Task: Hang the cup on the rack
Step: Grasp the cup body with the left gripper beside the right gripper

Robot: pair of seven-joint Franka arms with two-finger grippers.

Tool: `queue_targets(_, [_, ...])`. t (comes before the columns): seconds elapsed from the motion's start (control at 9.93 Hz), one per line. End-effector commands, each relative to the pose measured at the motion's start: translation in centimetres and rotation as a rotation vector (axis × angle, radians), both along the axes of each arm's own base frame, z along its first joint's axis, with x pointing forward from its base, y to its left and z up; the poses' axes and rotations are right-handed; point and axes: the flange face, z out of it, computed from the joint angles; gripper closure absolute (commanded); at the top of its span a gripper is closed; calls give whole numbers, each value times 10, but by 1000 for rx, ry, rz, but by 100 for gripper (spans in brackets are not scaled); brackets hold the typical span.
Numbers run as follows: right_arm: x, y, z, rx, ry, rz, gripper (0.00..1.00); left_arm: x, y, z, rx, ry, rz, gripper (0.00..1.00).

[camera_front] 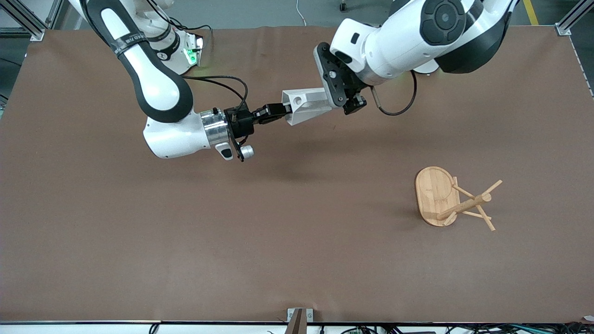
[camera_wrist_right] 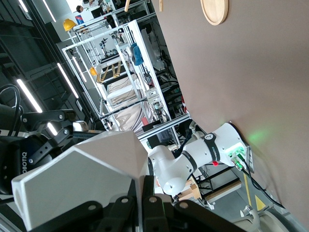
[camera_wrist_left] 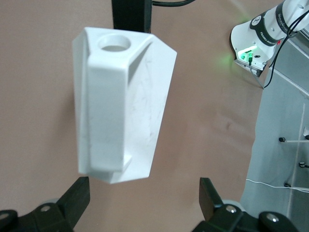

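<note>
While the right gripper (camera_front: 284, 112) pinches the cup (camera_front: 304, 105) in midair over the counter (camera_front: 185, 232), the left gripper (camera_front: 351, 99) flanks it with jaws wide, rack (camera_front: 452, 199) standing well apart.

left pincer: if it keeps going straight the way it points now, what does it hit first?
The cup, probably. The left pincer is open, fingers apart, with the cup hanging just ahead between them, held up over the table by the right pincer. How much gap remains ahead of the fingertips is hard to judge.
</note>
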Motion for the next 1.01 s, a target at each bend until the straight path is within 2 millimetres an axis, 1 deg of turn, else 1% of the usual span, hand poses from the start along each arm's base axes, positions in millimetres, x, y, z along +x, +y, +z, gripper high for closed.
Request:
queue_targets(0.0, [-7, 1, 3, 19, 1, -11, 99, 7, -5, -30, 50, -5, 12, 0])
queue_targets(0.1, [-7, 1, 3, 19, 1, -11, 99, 7, -11, -37, 71, -9, 9, 0])
queue_targets(0.2, [-7, 1, 4, 19, 0, -11, 99, 6, -17, -38, 69, -24, 15, 0])
queue_targets(0.4, [-7, 1, 4, 19, 0, -11, 98, 9, -17, -34, 60, -35, 45, 0])
queue_targets(0.7, [-8, 3, 5, 19, -2, -8, 98, 5, -23, -31, 46, -35, 48, 0])
queue_targets(0.81, [-8, 3, 5, 19, -2, -8, 98, 7, -25, -32, 32, -46, 58, 0])
queue_targets(0.91, [-8, 3, 5, 19, -2, -8, 98, 12, -27, -39, 27, -42, 67, 0])
